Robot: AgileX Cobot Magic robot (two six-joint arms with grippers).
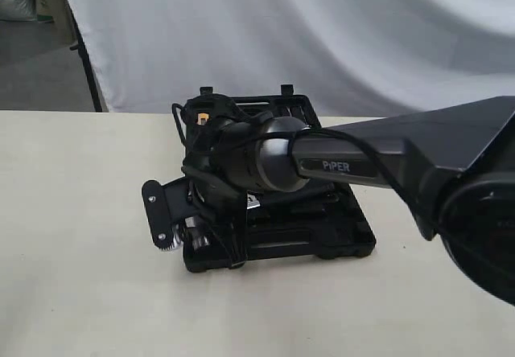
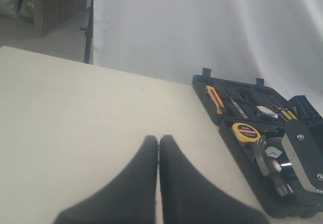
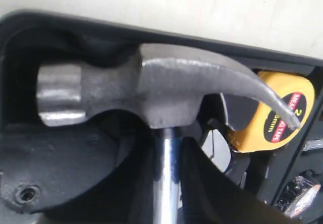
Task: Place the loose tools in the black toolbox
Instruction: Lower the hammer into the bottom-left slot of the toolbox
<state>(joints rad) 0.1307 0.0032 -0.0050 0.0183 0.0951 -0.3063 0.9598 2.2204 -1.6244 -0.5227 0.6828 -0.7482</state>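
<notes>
The steel claw hammer (image 3: 151,90) has its head inside the rim of the black toolbox (image 1: 322,248), over a moulded recess at the case's near-left corner. Its claw curves toward the yellow tape measure (image 3: 280,114) seated just beside it. Whether the head already rests in the recess or hangs just above it cannot be told.

The right gripper (image 3: 166,143) is clenched on the hammer's bright shaft just below the head, a dark finger pressed against each side. Its arm reaches across the case from the right side of the table (image 1: 80,252).

The toolbox lies open around the middle of the table, its back half toward the far edge.

The left gripper (image 2: 158,139) hangs over bare tabletop well to the left of the case, its jaws pressed together with nothing between them.
</notes>
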